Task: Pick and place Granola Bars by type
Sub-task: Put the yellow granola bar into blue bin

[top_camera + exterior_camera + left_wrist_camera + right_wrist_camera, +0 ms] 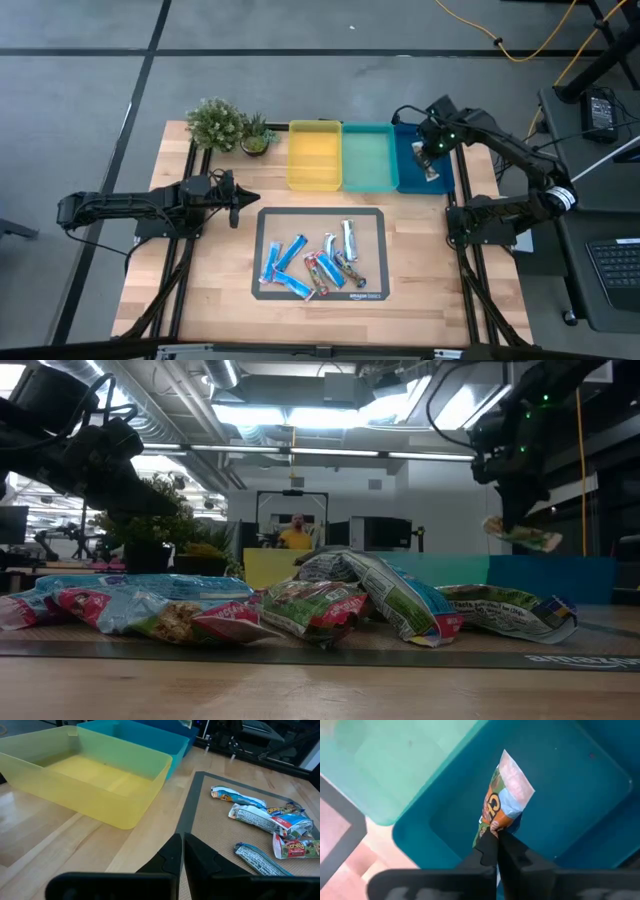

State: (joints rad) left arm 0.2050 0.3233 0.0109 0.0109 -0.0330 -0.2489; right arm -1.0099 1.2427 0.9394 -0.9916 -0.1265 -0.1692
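Right wrist view, right gripper (495, 834) jaws pinched on one granola bar (506, 795) end, wrapper orange, green, white, hanging over blue tray (600, 775), left gripper (181, 851) jaws pressed together, empty, near yellow tray (125, 815).

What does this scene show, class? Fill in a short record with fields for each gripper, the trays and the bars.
right gripper: shut on a granola bar, held above the blue tray
left gripper: shut, empty, left of the mat
yellow tray: empty
teal tray: empty
remaining bars: piled on the mat
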